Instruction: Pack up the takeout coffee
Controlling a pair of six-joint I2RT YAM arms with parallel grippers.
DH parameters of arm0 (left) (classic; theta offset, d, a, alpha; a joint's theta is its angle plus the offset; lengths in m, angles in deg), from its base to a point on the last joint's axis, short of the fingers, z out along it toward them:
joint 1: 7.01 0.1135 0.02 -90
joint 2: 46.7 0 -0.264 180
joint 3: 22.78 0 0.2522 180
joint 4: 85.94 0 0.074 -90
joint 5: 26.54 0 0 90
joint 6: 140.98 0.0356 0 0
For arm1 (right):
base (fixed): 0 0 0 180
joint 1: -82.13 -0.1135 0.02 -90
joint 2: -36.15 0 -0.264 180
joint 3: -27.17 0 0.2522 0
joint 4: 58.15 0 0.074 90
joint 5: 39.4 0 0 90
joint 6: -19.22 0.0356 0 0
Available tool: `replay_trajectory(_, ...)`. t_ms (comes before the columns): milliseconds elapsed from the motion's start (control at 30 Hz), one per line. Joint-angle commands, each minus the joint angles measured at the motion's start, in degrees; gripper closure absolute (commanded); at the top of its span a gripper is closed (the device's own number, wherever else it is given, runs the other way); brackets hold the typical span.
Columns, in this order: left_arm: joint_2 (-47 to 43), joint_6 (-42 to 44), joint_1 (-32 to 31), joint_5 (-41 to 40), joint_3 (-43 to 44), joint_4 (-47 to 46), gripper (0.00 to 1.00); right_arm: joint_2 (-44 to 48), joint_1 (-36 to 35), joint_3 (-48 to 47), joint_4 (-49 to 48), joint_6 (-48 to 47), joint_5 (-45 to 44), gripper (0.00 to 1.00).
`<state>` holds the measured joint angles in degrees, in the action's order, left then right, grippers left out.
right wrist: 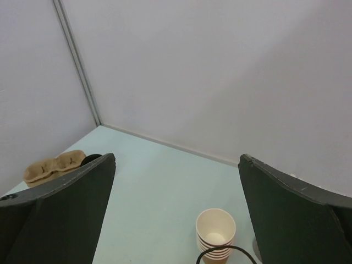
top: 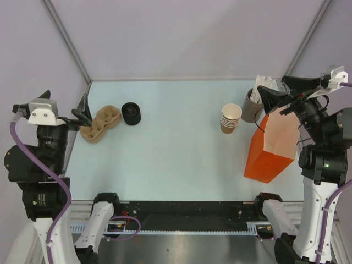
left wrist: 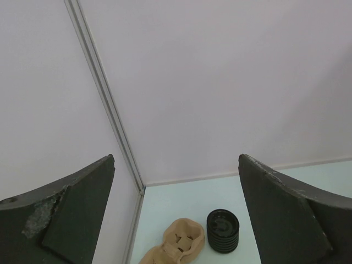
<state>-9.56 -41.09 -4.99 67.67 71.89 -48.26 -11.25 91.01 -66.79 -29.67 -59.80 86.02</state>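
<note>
Beyond your left fingers, the tan moulded-pulp cup carrier lies just left of the stacked black round plastic lids. The tan paper cup stack sits beyond your right fingers.

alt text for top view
Pale blue table from above: tan pulp cup carrier and round black plastic lid stack at left; stacked tan paper cups, grey cylinder of white sticks and orange paper bag at right. Left gripper and right gripper open.

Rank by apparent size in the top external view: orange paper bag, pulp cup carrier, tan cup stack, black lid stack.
1. orange paper bag
2. pulp cup carrier
3. tan cup stack and black lid stack: too close to rank; the cups look marginally bigger.
</note>
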Motion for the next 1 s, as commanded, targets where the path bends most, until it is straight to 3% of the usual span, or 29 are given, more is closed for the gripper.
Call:
replay_trajectory(0,0.03,-1.63,0.26,0.45,-0.31,-0.81,0.01,0.11,0.26,-1.18,-1.18,1.41,1.14,0.0)
replay_trajectory(367,-0.14,-1.19,0.26,3.26,-2.15,-1.16,0.01,-0.15,0.26,1.8,-4.52,-0.7,6.32,0.0)
replay_trajectory(967,0.29,-0.58,0.35,10.29,-4.35,-1.25,0.0,-0.06,0.34,5.14,-5.14,-3.95,5.89,0.0)
